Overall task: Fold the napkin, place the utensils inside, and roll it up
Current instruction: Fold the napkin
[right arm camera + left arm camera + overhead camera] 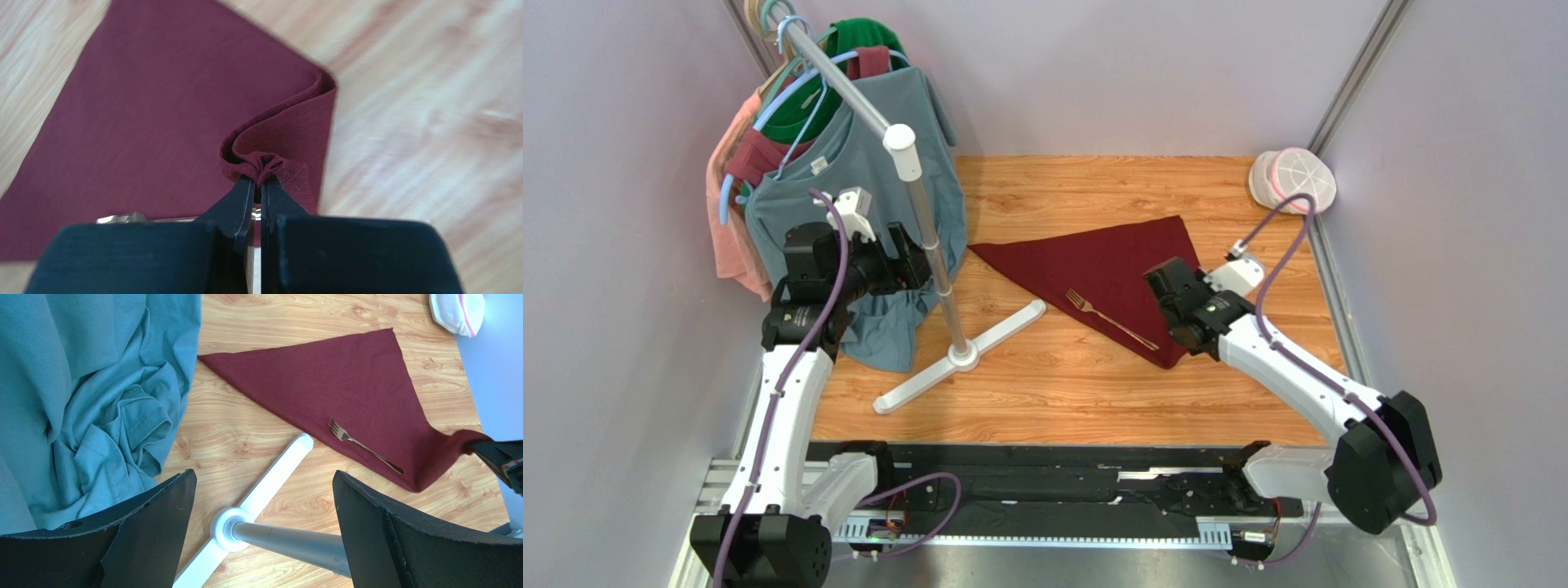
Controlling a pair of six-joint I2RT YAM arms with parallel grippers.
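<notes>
- Progress: the napkin [1109, 263] lay on the table [1075, 398], right of centre, as a flat triangle. I judged the fold done.
- The fork [1112, 319] rested on the napkin, just inside its long near-left edge. I judged the placing done too.
- Rolling had not begun. Only 1 corner, the near one, was raised and curled over; the rest of the cloth was flat.
- Right gripper [258, 184]: closed, pinching that near corner in a small bunch of cloth, close to the fork's handle end.
- Left gripper [913, 261]: jaws wide apart and holding nothing, well to the left, above the white rack base [959, 358] and beside the hanging teal shirt [842, 159].
- Fork orientation: the long axis ran diagonally, parallel to the napkin's long edge. The tines pointed far-left and the handle pointed near-right toward the pinched corner.
- Napkin orientation: the long edge ran from the left corner to the near corner, with the third corner on the far side.
</notes>
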